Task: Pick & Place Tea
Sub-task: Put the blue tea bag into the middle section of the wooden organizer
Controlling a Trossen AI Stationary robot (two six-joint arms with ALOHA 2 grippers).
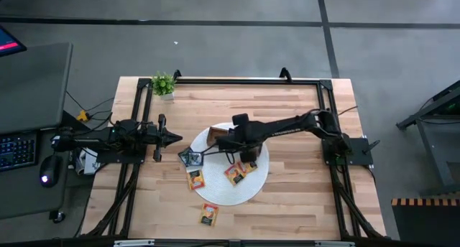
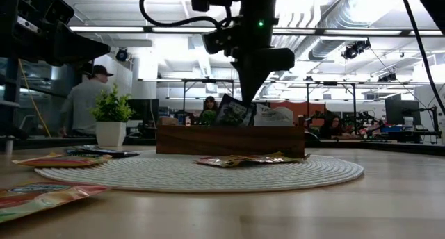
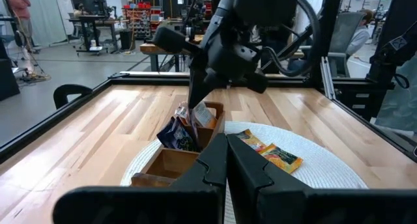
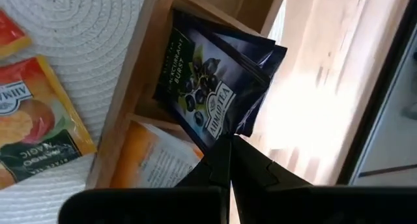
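We kept our right gripper [image 4: 229,146] closed over the wooden box [image 1: 218,137], pinching a dark sachet [image 4: 212,97] leaning in its compartment; other sachets [image 1: 238,172] lay across the mat [image 1: 255,186]; our left gripper [image 1: 175,137], closed and empty, waited beside the mat.

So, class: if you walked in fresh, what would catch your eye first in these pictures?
First, the right gripper poised over the wooden box on the round white mat, pinching a dark tea sachet at one corner, over the box's middle compartment. Then the loose orange sachets on the mat, and the left gripper, shut, waiting at the table's left.
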